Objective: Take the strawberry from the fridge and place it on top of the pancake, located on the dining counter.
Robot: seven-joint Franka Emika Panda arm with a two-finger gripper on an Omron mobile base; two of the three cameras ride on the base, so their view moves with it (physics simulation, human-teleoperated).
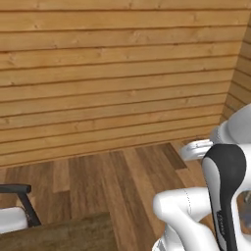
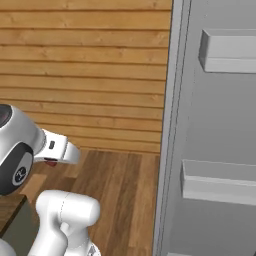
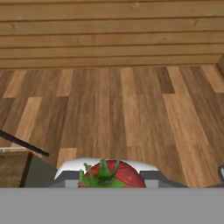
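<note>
Wall & floor: wood planks, satin. Fridge: smooth matt grey. Strawberry: glossy.

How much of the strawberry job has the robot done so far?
Done: the strawberry is out of the fridge, whose door stands open on the right. In hand: the end effector is shut on the strawberry, above the wooden floor. Left: carry it to the pancake and set it on top.
</note>
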